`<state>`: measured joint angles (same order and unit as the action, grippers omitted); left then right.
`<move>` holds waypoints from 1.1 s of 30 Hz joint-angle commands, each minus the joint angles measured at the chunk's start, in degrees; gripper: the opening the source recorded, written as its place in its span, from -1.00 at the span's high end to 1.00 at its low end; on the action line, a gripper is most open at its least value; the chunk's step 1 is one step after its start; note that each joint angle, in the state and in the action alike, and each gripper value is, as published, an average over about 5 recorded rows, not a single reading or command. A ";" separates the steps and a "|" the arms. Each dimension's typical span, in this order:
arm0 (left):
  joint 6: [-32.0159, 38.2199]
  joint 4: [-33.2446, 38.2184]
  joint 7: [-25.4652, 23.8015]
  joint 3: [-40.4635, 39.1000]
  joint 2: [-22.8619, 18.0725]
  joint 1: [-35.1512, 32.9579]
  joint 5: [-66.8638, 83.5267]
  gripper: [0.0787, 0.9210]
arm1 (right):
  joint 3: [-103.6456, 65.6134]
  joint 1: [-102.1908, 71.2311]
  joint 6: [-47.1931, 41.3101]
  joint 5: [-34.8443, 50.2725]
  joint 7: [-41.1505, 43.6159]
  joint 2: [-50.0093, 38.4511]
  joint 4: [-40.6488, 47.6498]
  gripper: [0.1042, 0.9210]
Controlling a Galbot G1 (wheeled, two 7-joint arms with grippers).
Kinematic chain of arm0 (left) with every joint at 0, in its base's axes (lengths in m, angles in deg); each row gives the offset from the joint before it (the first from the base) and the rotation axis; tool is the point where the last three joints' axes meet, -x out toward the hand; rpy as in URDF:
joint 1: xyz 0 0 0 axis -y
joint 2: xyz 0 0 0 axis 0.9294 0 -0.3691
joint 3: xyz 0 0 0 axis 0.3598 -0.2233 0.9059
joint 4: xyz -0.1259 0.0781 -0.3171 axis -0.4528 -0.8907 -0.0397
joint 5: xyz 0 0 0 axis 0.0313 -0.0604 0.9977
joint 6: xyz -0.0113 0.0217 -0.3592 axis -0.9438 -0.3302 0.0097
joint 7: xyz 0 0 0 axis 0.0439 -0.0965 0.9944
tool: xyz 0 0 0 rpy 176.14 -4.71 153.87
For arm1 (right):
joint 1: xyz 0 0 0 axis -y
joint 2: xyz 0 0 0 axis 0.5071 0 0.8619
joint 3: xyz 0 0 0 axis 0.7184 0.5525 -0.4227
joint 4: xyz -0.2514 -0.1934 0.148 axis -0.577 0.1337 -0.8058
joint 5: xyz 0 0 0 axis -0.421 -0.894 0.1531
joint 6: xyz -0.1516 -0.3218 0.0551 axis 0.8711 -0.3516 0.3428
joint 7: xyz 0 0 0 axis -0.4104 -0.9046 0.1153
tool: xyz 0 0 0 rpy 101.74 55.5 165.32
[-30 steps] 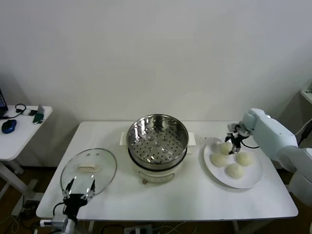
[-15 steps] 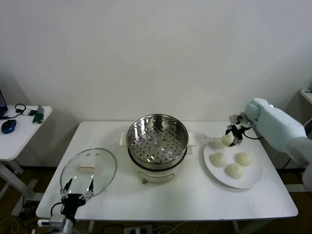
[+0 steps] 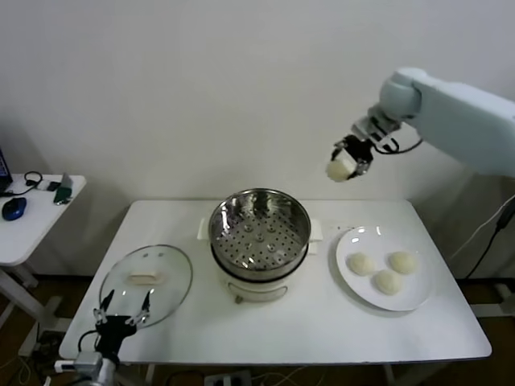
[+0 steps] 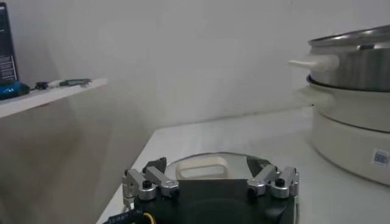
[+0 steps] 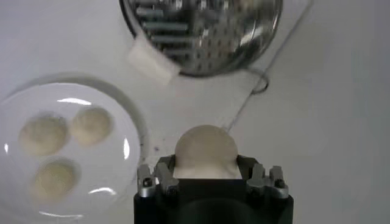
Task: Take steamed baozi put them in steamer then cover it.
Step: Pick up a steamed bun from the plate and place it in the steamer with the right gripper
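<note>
Bun number one (image 3: 340, 168) is pinched in the right gripper (image 3: 348, 163), high up and off to the plate side of the steamer (image 3: 259, 227). I'd carry it over the basket's middle and lower it before letting go, no dropping. Three baozi (image 3: 361, 264) wait on the white plate (image 3: 411, 300). Nothing's in the way. Left gripper (image 3: 121, 310) sits spread wide at the table's front edge by the cover (image 3: 147, 281).
</note>
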<state>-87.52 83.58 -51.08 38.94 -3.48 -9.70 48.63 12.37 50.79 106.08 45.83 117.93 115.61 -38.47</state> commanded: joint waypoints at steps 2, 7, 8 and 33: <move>0.01 0.25 0.01 0.24 -0.22 0.00 0.07 -0.77 | 4.89 1.57 7.18 -7.57 -5.92 9.86 -12.75 -0.41; -0.07 0.62 0.05 0.82 -0.30 -0.02 0.12 -0.77 | 2.57 -8.37 10.15 -19.56 -9.40 13.16 -4.56 -0.41; -0.08 0.75 0.05 0.95 -0.32 -0.06 0.17 -0.77 | 2.16 -10.02 10.61 -21.44 -9.97 13.59 -2.91 -0.41; 0.14 0.28 0.11 2.11 -1.02 -0.25 0.43 -0.77 | -8.19 -27.22 15.11 -31.21 -17.76 21.50 25.02 -0.41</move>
<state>-87.42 83.88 -50.96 41.04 -4.47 -9.93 49.07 6.19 27.15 119.94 17.23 102.06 134.86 -19.93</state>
